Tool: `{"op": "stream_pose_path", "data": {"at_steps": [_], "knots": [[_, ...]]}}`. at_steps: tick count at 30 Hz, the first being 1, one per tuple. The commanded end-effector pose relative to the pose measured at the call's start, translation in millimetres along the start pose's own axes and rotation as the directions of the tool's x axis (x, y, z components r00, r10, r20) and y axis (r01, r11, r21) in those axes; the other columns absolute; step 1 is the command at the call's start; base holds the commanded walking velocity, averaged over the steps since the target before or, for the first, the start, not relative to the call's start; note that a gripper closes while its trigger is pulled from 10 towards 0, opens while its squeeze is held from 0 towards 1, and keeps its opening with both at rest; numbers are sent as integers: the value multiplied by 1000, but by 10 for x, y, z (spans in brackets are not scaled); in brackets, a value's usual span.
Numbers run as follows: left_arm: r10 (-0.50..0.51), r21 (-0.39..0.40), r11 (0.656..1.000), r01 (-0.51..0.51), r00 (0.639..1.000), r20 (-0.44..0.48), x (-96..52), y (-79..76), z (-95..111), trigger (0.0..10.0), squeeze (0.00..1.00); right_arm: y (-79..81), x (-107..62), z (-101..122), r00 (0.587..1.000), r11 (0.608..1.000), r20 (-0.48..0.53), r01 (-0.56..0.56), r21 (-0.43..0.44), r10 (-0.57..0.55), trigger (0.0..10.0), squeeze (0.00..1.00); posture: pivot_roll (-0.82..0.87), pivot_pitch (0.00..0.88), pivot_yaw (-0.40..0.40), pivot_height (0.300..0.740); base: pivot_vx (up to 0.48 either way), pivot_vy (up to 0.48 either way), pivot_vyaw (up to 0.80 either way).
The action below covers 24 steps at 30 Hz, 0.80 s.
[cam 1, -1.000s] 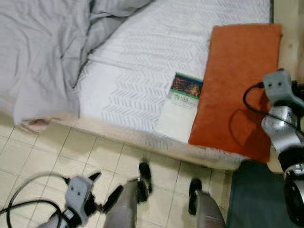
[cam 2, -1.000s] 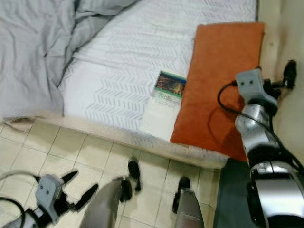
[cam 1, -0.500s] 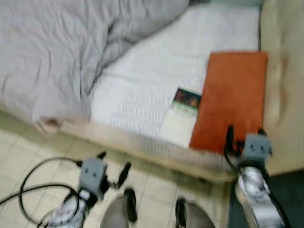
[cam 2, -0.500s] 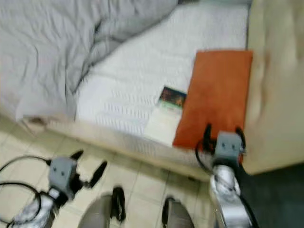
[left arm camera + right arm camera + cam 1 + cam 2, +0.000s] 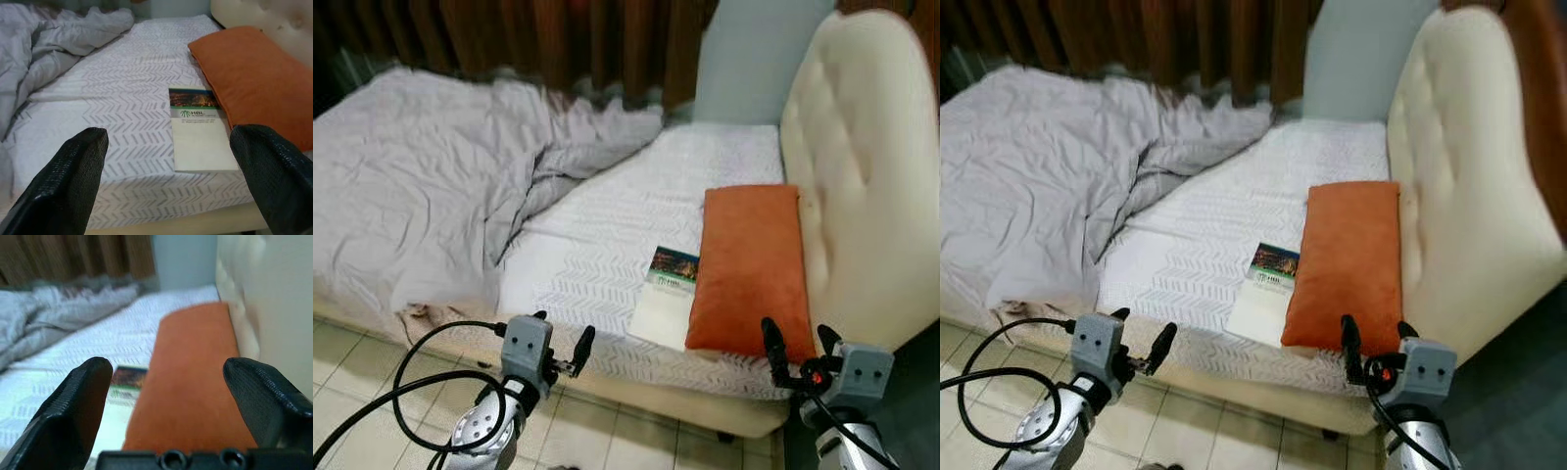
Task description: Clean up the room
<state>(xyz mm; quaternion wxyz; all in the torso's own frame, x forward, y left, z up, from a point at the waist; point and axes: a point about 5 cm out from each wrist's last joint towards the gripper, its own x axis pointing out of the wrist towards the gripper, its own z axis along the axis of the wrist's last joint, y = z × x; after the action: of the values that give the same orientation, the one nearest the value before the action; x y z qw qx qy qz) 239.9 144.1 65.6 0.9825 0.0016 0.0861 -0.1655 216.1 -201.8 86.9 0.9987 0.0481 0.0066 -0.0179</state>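
The view has lifted from floor to whole bed (image 5: 636, 225). Both the left gripper (image 5: 563, 348) and right gripper (image 5: 798, 352) are released and point forward, nearly level, the orange pillow (image 5: 744, 264) unmoved.

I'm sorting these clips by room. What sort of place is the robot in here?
Most likely a bedroom: a bed with a white patterned mattress, a crumpled grey duvet, a rectangular orange pillow and a cream tufted headboard, with brown curtains behind.

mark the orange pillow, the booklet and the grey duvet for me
orange pillow (image 5: 744, 264): left eye view, middle of its top face.
booklet (image 5: 199, 132): left wrist view, pale lower part of its cover.
grey duvet (image 5: 421, 196): left eye view, the broad rumpled part on the bed's left side.
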Motion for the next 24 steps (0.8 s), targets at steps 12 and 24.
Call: {"op": "stream_pose_path", "data": {"at_steps": [12, 24], "knots": [[-6, -58, 998, 4, 1000, -26, 20, 56, -109, 10000, 0, 177, 167, -196, 991, 991, -80, -116, -71, 110, 10000, 0, -19, 0, -20, 740, 0, 440, -660], [-14, -57, 998, 13, 1000, -27, 99, 117, -129, 10000, 0, 157, 254, -225, 991, 986, -82, -113, -122, 103, 10000, 0, -26, 0, -21, 740, 0, 480, -533]]}}
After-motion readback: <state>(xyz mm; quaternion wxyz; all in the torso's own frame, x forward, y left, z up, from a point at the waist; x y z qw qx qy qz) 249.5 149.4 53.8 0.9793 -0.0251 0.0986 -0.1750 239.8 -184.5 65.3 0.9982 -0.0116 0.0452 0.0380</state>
